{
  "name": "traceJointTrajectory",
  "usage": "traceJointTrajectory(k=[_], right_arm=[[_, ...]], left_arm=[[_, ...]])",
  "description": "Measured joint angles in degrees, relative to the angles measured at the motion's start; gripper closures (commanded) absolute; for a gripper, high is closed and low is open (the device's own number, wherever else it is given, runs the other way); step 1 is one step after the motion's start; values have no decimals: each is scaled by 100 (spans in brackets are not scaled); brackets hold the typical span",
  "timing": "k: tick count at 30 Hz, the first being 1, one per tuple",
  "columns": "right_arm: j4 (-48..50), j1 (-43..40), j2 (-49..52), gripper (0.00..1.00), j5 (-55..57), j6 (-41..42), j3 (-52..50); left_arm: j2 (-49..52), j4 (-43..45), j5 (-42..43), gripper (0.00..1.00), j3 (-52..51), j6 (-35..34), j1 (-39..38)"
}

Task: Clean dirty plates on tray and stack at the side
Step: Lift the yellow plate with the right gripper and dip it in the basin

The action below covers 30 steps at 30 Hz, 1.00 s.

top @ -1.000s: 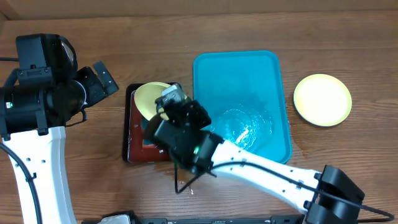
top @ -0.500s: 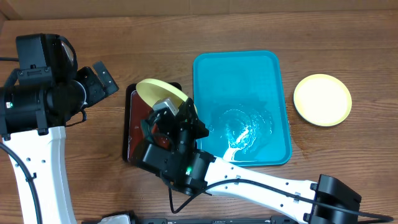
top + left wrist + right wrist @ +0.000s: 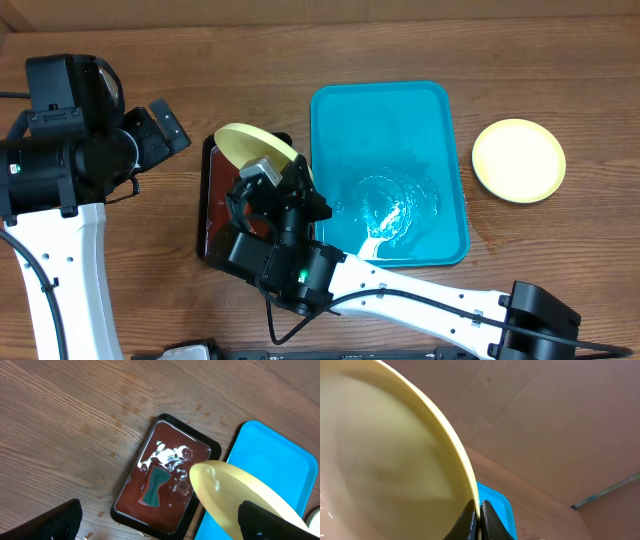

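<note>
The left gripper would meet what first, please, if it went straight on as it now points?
Probably the black tray of dark red liquid, though the yellow plate held over its edge might come first; depth is unclear.

The right side of the black tray [image 3: 204,205] is hidden in the overhead view beneath the right gripper [image 3: 288,172] and the tilted yellow-green plate [image 3: 250,143], whose face is blurred and cropped at the left and top edges of the right wrist view.
</note>
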Motion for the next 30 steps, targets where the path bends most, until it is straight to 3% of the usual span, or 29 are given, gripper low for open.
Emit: traceJointTrajectory(k=[23,30], right_arm=[[63,-7,0,96,-17,-140,0],[-17,-31,-9,96,-1088,-214,0]], left_arm=[[0,0,2,0,0,0,0],[0,0,2,0,0,0,0]])
